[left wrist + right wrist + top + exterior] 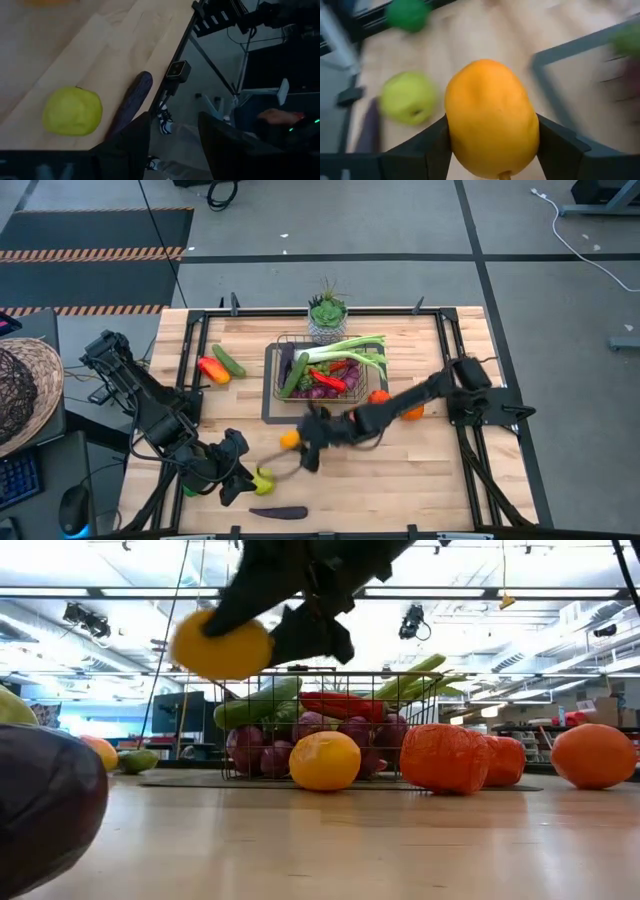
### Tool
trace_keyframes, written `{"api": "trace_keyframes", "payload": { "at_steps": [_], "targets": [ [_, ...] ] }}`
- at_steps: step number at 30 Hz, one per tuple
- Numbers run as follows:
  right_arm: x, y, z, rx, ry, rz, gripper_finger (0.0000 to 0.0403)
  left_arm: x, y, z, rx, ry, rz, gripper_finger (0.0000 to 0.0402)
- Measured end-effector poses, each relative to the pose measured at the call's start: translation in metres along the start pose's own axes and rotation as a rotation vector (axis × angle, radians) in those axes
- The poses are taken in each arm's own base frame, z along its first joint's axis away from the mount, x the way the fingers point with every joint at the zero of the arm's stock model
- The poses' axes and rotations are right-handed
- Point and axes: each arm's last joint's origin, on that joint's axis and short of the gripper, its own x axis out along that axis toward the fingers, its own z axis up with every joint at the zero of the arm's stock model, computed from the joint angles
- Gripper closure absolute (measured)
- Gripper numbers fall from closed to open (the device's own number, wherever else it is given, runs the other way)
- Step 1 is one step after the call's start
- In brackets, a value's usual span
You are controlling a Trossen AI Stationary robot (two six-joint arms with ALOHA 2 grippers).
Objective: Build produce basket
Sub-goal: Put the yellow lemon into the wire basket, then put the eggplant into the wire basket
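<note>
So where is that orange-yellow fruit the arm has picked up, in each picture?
High view: the fruit is in the right gripper, in front of the basket.
Low view: upper left, lifted off the table.
Left wrist view: not clearly in it.
Right wrist view: centre, between the fingers.
Shared landmark: the green apple.

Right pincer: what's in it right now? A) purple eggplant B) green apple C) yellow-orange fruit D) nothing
C: the right wrist view shows the right pincer clamped on both sides of a yellow-orange fruit, and the low view shows that fruit lifted off the table; the green apple lies by the left pincer.
</note>
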Motion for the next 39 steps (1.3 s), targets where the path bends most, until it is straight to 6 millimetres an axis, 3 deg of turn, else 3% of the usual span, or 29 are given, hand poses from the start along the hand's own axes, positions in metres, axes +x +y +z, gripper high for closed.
{"api": "trace_keyframes", "payload": {
  "at_steps": [8, 15, 22, 31, 39],
  "targets": [
    [-0.041, -0.058, 0.044, 0.078, 0.046, -0.189, 0.0155, 0.0, 0.0, 0.001, 0.011, -0.029, 0.005, 0.023],
    [-0.072, -0.091, 0.062, 0.136, 0.073, -0.285, 0.0154, 0.0, 0.0, 0.001, 0.016, -0.038, 0.007, 0.023],
    [-0.077, -0.097, 0.064, 0.189, 0.092, -0.268, 0.0133, 0.0, 0.0, 0.002, 0.048, -0.052, 0.009, 0.023],
    [-0.078, -0.1, 0.053, 0.206, 0.232, -0.265, 0.0048, 0.0, 0.0, 0.002, 0.179, -0.06, 0.015, 0.023],
    [-0.08, -0.089, 0.046, 0.313, 0.35, -0.106, 0.0012, 0.032, -0.003, -0.004, 0.426, -0.056, 0.043, 0.022]
  ]
}}
